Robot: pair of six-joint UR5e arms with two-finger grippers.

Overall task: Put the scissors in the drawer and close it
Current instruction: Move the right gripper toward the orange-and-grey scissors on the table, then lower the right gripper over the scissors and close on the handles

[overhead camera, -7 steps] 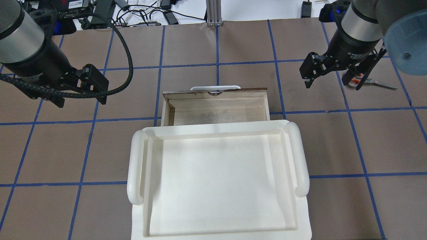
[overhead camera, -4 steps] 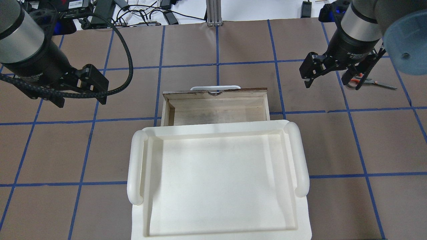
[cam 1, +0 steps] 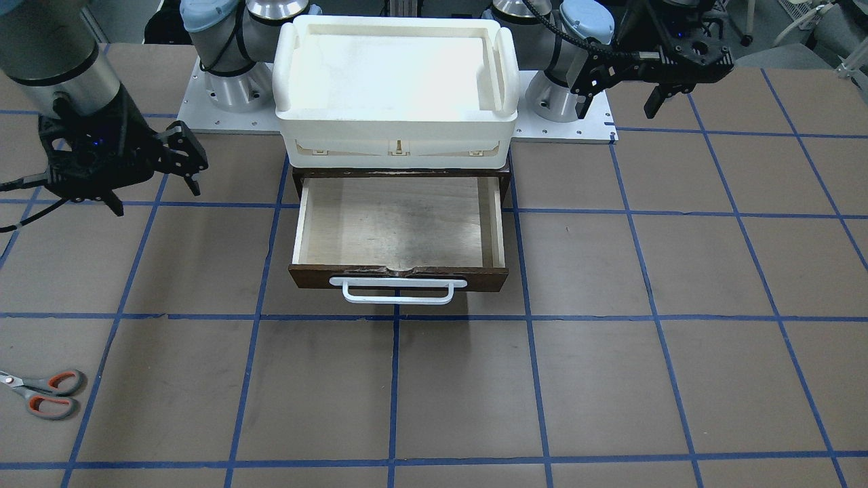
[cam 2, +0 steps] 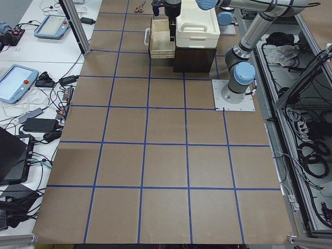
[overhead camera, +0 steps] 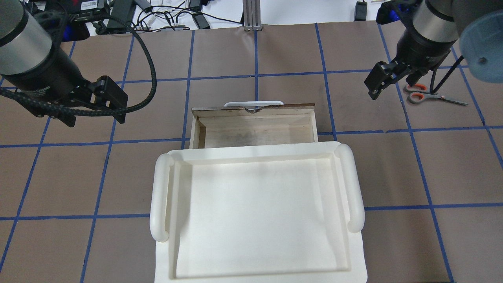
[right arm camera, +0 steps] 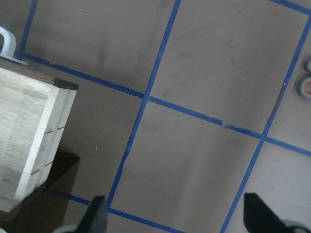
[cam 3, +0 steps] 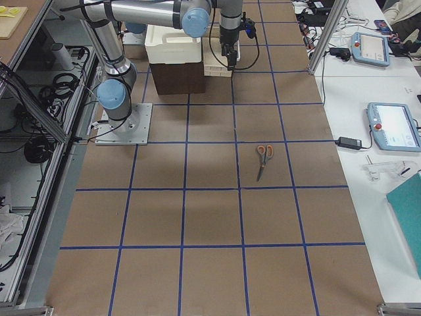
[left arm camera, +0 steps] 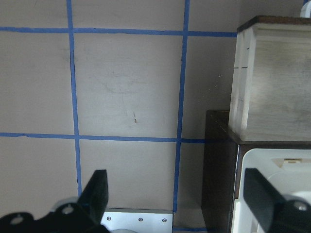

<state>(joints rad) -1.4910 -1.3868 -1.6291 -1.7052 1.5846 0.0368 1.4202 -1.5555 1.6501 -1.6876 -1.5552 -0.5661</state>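
Over table, all fingers wide, empty

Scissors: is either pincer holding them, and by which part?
Nothing is held. The scissors lie flat on the table, untouched; the right pincer hovers open, apart from them, and the left pincer is open and empty too.

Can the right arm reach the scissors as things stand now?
Probably yes. The scissors lie flat on the bare table on its own side, and nothing stands between them and the open right gripper nearby.
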